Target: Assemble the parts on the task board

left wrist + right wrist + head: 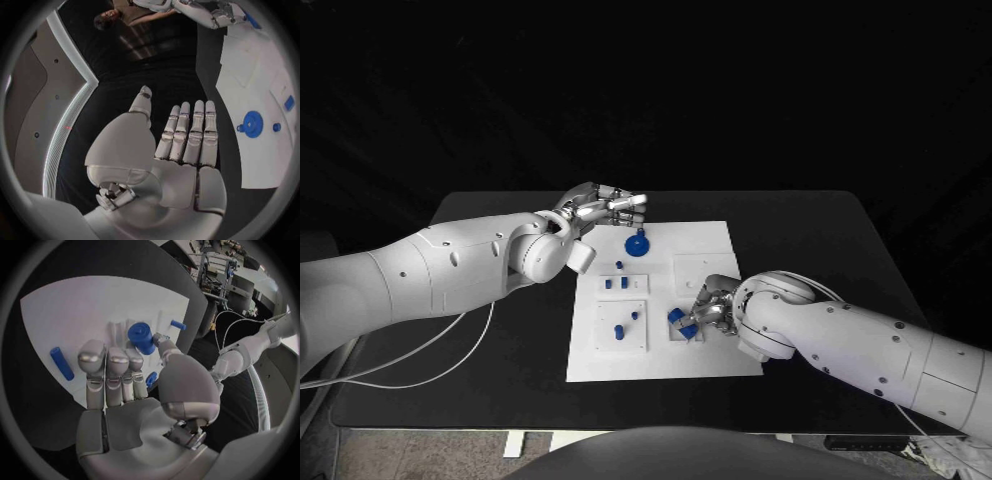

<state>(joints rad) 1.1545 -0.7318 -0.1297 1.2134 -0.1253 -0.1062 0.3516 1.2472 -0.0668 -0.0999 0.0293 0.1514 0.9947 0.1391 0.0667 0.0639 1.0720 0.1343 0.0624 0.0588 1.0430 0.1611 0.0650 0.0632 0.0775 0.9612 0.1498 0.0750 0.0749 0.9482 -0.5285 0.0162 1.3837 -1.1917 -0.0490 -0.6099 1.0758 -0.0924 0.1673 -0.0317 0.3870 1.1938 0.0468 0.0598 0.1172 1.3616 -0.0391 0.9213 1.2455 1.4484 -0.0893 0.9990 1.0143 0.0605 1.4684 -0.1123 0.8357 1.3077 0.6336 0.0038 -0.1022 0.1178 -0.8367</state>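
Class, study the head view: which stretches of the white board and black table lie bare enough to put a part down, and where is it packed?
Bare patches: the task board's far right corner, beyond the blue disc; its near strip along the front edge; and the black table right of the board. Crowded: the far left corner under the left hand, and the middle, where the right hand covers blue parts.

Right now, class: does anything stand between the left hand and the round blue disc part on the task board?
Nothing visible does. The left hand hovers over the task board, bare white board between its fingertips and the round blue disc part.
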